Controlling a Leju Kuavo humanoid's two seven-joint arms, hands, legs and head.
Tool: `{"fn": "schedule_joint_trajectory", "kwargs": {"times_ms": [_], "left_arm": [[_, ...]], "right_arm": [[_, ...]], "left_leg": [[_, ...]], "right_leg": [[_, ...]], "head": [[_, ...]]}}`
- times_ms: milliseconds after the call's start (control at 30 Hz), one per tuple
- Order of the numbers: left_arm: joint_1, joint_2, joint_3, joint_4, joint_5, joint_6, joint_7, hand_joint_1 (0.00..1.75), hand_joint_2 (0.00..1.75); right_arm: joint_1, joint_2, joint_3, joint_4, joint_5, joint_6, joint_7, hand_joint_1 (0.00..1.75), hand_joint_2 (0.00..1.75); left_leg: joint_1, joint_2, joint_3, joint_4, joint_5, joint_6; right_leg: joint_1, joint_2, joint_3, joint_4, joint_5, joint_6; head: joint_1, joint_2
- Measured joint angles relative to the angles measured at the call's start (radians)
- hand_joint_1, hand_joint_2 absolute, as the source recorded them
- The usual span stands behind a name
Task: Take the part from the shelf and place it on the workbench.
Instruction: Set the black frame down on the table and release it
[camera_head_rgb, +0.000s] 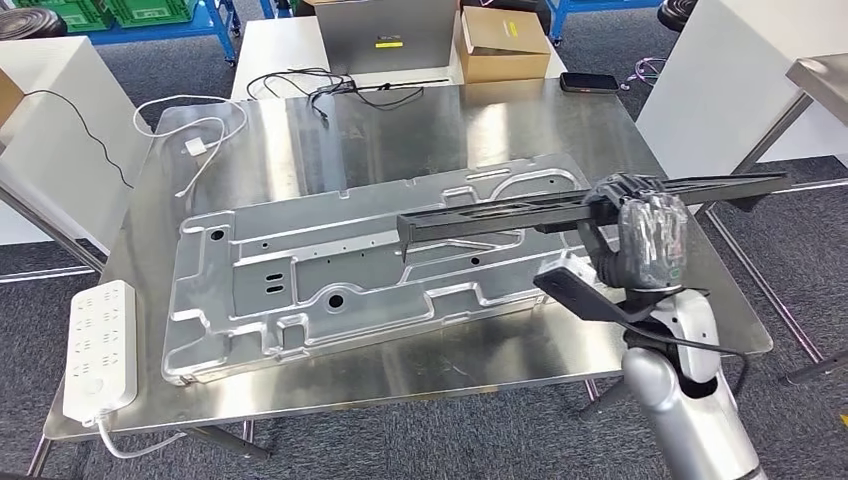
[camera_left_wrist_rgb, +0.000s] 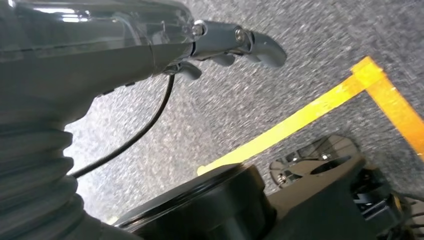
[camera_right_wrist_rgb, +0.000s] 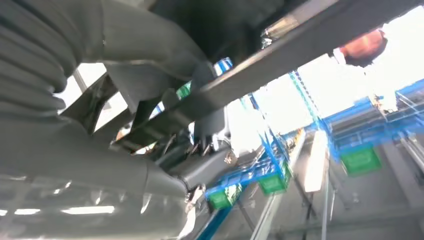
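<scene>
A stamped panel (camera_head_rgb: 360, 280) lay across the desk (camera_head_rgb: 420, 130). The long part (camera_head_rgb: 500, 215) stretched over the panel's right half, gripped by the right robot hand (camera_head_rgb: 650, 240) at the desk's right edge. A power strip (camera_head_rgb: 98, 345) sat at the left front corner, cables (camera_head_rgb: 330, 85) behind.

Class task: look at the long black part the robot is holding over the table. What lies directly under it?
Under the black part, gripped by the right robot hand, lies a large stamped metal panel on the steel workbench. The strip of panel beneath the part and hand is hidden.
</scene>
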Motion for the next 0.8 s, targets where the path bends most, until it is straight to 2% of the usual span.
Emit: {"fn": "schedule_joint_trajectory", "kwargs": {"times_ms": [200, 800], "left_arm": [[-0.001, 0.0, 0.0, 0.0, -0.006, 0.0, 0.0, 0.0, 1.75], [-0.001, 0.0, -0.015, 0.0, -0.049, 0.013, -0.057, 0.0, 1.75]], "right_arm": [[-0.041, -0.002, 0.077, 0.114, 0.003, 0.002, 0.011, 1.75, 1.75], [-0.063, 0.009, 0.149, 0.28, 0.016, -0.039, 0.024, 1.75, 1.75]], "left_leg": [[0.0, -0.001, -0.001, 0.0, 0.0, 0.0], [-0.001, -0.001, -0.001, 0.0, 0.0, 0.0]], "right_leg": [[0.0, -0.001, 0.0, 0.0, 0.0, 0.0], [0.0, -0.001, 0.0, -0.001, 0.0, 0.0]], "head": [[0.0, 0.0], [0.0, 0.0]]}}
